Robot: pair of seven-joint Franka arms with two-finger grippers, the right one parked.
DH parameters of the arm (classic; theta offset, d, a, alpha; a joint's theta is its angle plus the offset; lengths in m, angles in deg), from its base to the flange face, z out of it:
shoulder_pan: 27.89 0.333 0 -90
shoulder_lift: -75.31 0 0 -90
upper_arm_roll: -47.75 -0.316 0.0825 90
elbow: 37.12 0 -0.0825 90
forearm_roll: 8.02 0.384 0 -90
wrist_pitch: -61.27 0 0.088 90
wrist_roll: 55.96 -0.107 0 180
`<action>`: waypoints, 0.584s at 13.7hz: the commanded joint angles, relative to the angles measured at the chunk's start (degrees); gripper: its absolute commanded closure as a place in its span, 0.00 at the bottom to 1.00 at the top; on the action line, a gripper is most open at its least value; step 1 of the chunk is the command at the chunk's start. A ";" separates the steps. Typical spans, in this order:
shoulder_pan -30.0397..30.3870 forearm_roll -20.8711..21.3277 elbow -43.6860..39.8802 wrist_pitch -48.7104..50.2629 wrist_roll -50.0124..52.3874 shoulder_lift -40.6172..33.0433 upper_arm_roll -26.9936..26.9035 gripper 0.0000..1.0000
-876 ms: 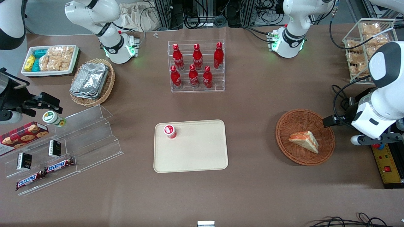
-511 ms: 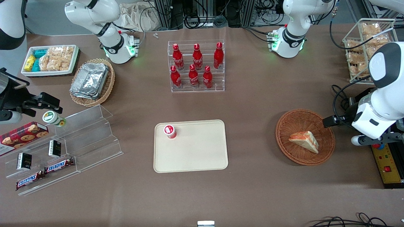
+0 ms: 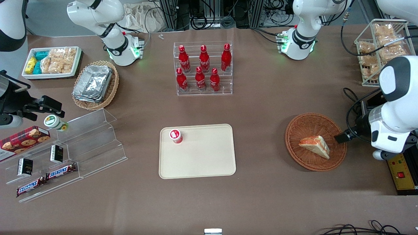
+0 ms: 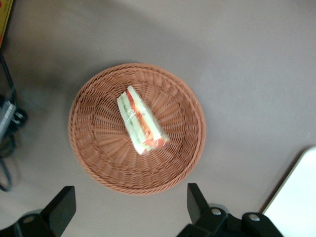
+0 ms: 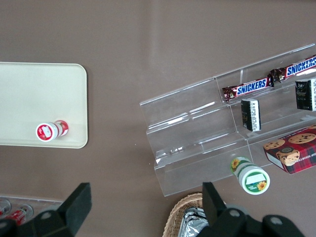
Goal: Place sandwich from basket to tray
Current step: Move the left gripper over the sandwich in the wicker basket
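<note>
The sandwich [image 3: 315, 146] is a pale wedge with orange-red and green layers. It lies in the round reddish-brown wicker basket [image 3: 294, 130] toward the working arm's end of the table. My left gripper [image 3: 341, 137] hovers at the basket's rim, on the side away from the tray. The left wrist view shows its black fingers [image 4: 61, 210] spread wide and empty over bare table just outside the basket [image 4: 98, 148], with the sandwich [image 4: 140, 121] lying free in the middle. The beige tray [image 3: 202, 156] lies flat mid-table, and its corner shows in the left wrist view [image 4: 296, 197].
A small red-capped bottle [image 3: 175, 135] stands on the tray's corner. A clear rack of red cola bottles [image 3: 204, 68] stands farther from the camera. A wire rack of snack bags [image 3: 382, 49] and a yellow control box [image 3: 401, 169] flank the working arm. Clear acrylic steps [image 3: 81, 147] stand toward the parked arm's end.
My left gripper has turned and dropped slightly at the basket's rim, with hardly any sideways shift. The sandwich, basket and tray have not moved.
</note>
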 commanded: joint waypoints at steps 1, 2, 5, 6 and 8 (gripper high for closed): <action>-0.03 0.13 3.31 -3.76 6.95 -0.31 -0.12 0.00; -0.03 0.22 4.98 -5.61 9.23 -0.40 -0.12 0.00; -0.03 0.39 9.90 -11.76 15.13 -0.75 -0.21 0.00; 0.06 0.39 11.05 -13.08 16.44 -0.75 -0.38 0.00; 0.76 0.39 14.03 -15.89 19.61 -0.40 -0.39 0.00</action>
